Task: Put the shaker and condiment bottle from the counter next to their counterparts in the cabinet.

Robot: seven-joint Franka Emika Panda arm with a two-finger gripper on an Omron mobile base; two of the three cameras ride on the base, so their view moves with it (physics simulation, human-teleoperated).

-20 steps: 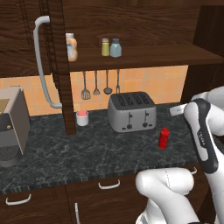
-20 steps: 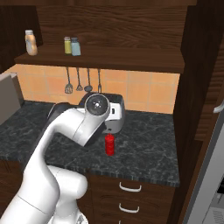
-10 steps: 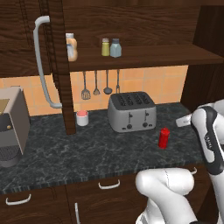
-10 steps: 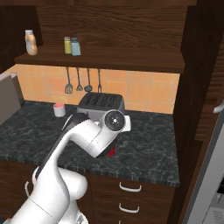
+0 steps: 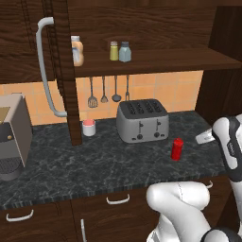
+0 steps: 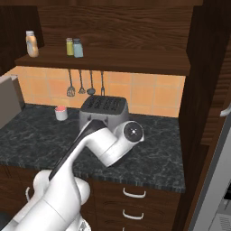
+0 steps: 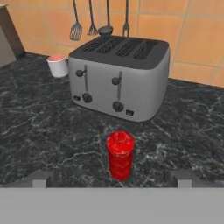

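The small all-red plastic squeeze bottle (image 7: 120, 155) stands just ahead, centred between the spread, empty hand (image 7: 111, 178); probably light, slightly squashy, best gripped mid-body.

A grey four-slot toaster (image 5: 142, 120) stands against the orange tiled wall (image 5: 165, 87). Beside it sits a small white cup with a pink top (image 5: 88, 127). Four dark utensils (image 5: 104, 90) hang above them. A boxy grey appliance (image 5: 14, 137) stands well apart.

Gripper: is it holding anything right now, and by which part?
Nothing is held. The gripper is open, its fingertips either side of the red condiment bottle, which stands free on the counter.
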